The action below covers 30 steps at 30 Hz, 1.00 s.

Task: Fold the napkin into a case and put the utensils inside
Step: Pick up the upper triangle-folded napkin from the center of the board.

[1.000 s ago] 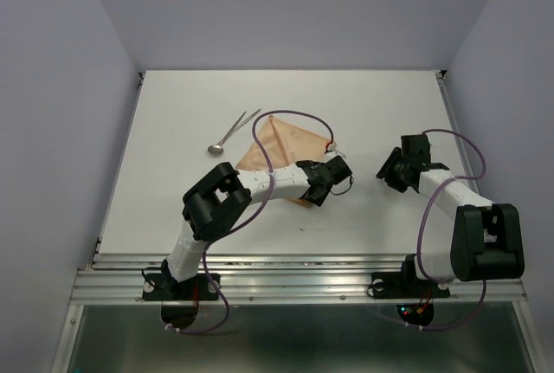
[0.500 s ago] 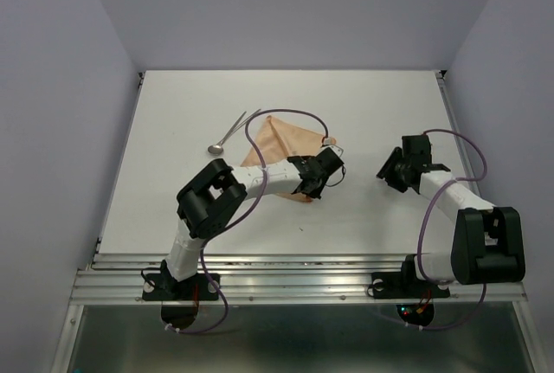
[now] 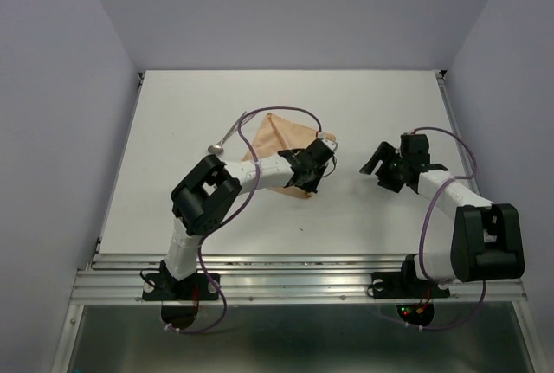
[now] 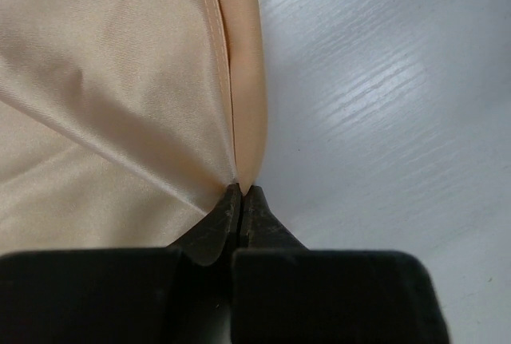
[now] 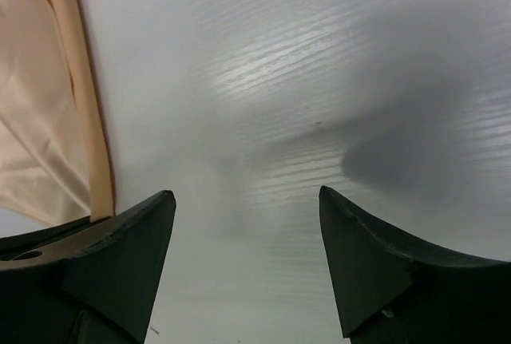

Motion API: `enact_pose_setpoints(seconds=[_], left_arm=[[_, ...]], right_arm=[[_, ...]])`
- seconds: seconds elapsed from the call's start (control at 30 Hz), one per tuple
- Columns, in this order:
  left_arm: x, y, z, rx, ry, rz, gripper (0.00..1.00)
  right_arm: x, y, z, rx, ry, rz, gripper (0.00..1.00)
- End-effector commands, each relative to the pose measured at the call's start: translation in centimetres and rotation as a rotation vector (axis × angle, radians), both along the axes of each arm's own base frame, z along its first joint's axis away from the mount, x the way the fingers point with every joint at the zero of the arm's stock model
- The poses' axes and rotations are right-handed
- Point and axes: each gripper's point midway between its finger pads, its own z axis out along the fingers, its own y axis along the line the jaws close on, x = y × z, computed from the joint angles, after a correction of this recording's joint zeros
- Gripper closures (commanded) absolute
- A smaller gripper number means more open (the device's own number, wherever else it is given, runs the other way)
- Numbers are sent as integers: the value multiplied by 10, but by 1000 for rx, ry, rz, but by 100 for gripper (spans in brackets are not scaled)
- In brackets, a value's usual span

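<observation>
1. Near the middle of the desk (image 3: 173,184), seen from overhead, the left arm covers the near part of the napkin (image 3: 275,138). Only its far, pointed portion and a strip of its near edge show.
2. Just left of the cloth lie the utensils (image 3: 227,135). The spoon bowl is plain, but the thin handles are crossed by a purple cable (image 3: 281,107), and I cannot tell how many pieces there are.
3. The left gripper (image 4: 239,194) is pinched tight on the napkin's folded edge. Its black body cuts off the bottom of the wrist view.
4. The right gripper (image 5: 246,192) stands spread wide and holds nothing. It is over bare desk to the right of the napkin and does not touch it.
5. The napkin is peach-orange with a satin sheen. It is folded in layers, with a hemmed border and one diagonal crease.
</observation>
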Motion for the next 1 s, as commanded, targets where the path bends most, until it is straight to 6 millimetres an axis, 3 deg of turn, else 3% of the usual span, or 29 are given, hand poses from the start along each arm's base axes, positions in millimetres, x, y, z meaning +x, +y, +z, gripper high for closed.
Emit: enact_pose_setpoints(seconds=[0.0,0.17,0.27,0.5,0.63,0.97], left_arm=[[-24,13,-1,16,82,-58,100],[-31,2,15,-65,110,-93,100],[-32,-2,22,-100,120,-98,100],[-32,-3,35,-136,118,-99,100],[-32,-4,46,-173,113,-105,100],[-23,6,56,-190,100,-107,100]], right_arm=[[17,36,15,119,-81,94,19],[35,71,22,204,-100,146,18],[47,93,15,239,-93,180,17],[69,102,1,280,-73,167,21],[74,103,-15,285,-30,142,27],[82,104,-27,295,-5,117,40]])
